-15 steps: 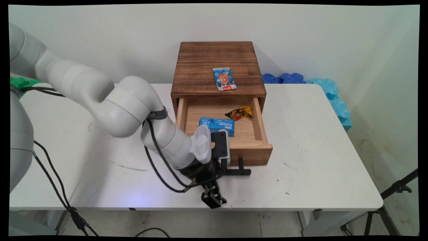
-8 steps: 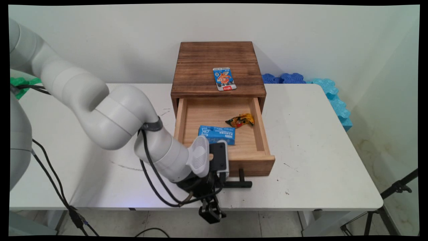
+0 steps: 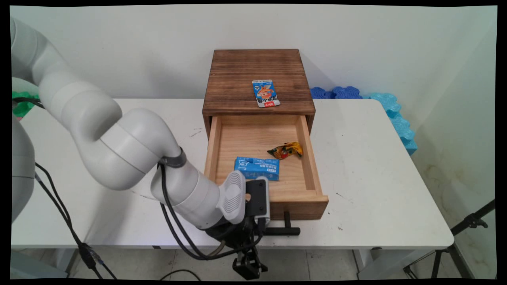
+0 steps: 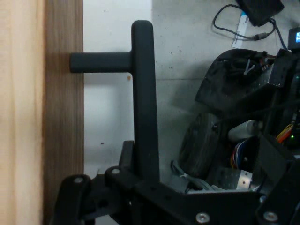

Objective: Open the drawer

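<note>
Open drawer, room inside and beside it

The drawer [image 3: 264, 158] juts to the desk [image 3: 376, 178] front edge. Inside, a blue box [image 3: 256, 168] and a wrapper [image 3: 286, 150] block its front; its back half lies bare. Right of the drawer, desk is free; the arm crowds its left front corner.

We see open drawer [image 3: 305, 158] holding blue carton [image 3: 256, 168], snack wrapper [image 3: 285, 150]; blue packet [image 3: 265, 93] atop wooden cabinet [image 3: 257, 75].

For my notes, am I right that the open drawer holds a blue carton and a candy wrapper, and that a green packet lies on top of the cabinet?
Not quite: the packet on the cabinet is blue and orange, not green, as the main view shows. The drawer does hold the blue carton and candy wrapper.
</note>
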